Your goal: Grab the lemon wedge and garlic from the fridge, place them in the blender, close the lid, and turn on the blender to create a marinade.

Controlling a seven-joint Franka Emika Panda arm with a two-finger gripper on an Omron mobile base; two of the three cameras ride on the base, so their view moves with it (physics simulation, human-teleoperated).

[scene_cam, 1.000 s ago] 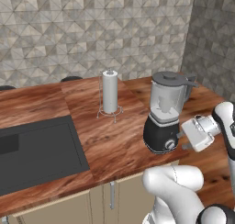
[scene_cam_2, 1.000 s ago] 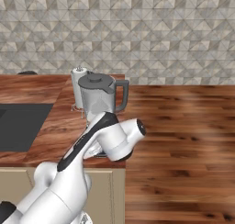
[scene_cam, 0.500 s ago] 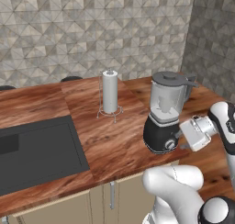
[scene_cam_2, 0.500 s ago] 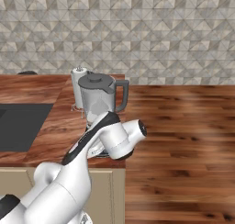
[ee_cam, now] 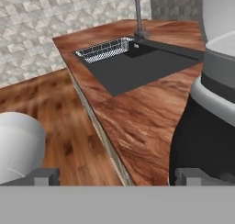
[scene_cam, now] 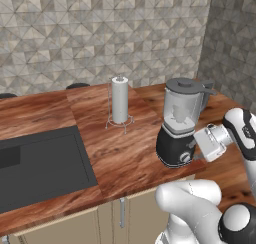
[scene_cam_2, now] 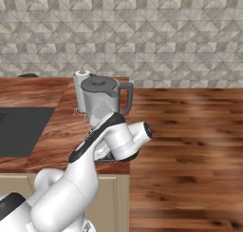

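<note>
Black and rounded, the base of the blender stands near the front edge of the wooden worktop, its silver knob facing forward and its clear grey-tinted jar upright above. The lid sits flat on the jar. Just beside the base, on its right in the left base view, the pincer hovers with its jaws spread wide, holding nothing; in the hand view one fingertip rises in front of the black base. Behind the blender stands a white paper-towel roll on a wire stand. A dark sink is sunk into the worktop well to the left.
</note>
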